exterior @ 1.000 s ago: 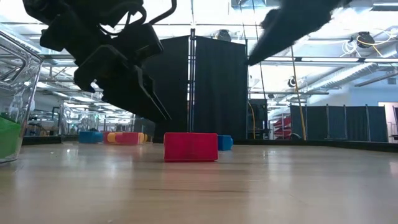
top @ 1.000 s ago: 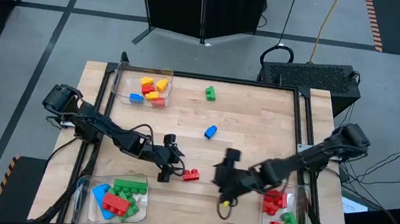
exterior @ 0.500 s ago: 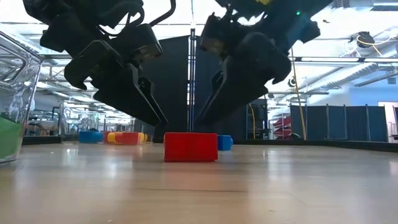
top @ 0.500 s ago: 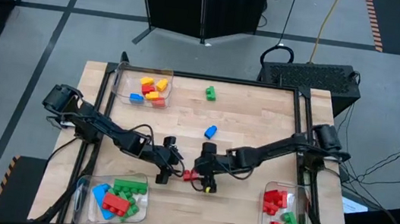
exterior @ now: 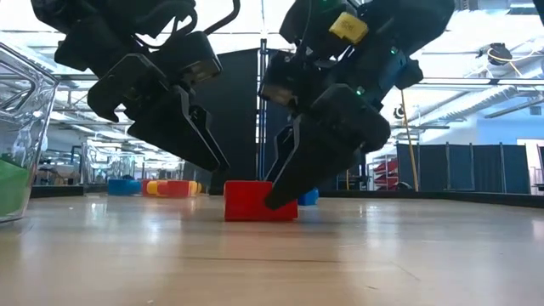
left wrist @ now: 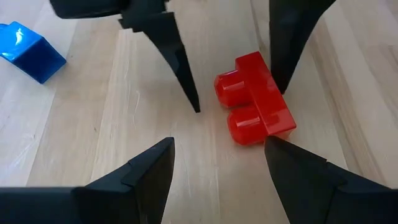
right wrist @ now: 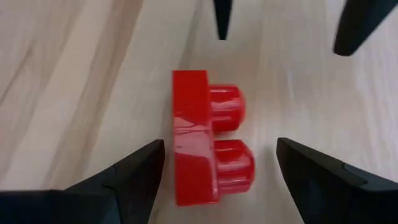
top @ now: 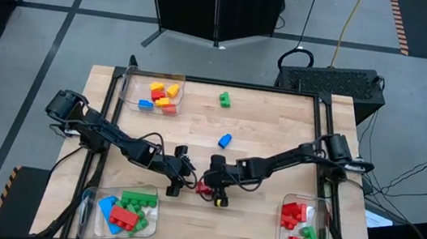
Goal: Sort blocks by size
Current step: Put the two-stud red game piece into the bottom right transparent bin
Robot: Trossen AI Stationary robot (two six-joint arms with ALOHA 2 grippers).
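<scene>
Wooden table (top: 277,135): unlabelled red block (top: 204,188) between two open hands.

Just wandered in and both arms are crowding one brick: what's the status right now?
Right end effector open, straddling red block lying on its side. Left end effector open, hovering right beside it. Nothing gripped. Left arm crowds the pick.

From above, the red brick (top: 203,188) is partly covered by the right gripper (top: 212,189). At table height a right finger (exterior: 293,183) crosses the brick's right end. Behind it, the blue brick (exterior: 308,195) peeks out only partly, and the bricks in the far tray (exterior: 161,188) are too blurred to count. The green bricks in the near tray (exterior: 21,127) are cut off by the picture's edge. The left gripper (left wrist: 217,155) has its upper body running off the frame.
</scene>
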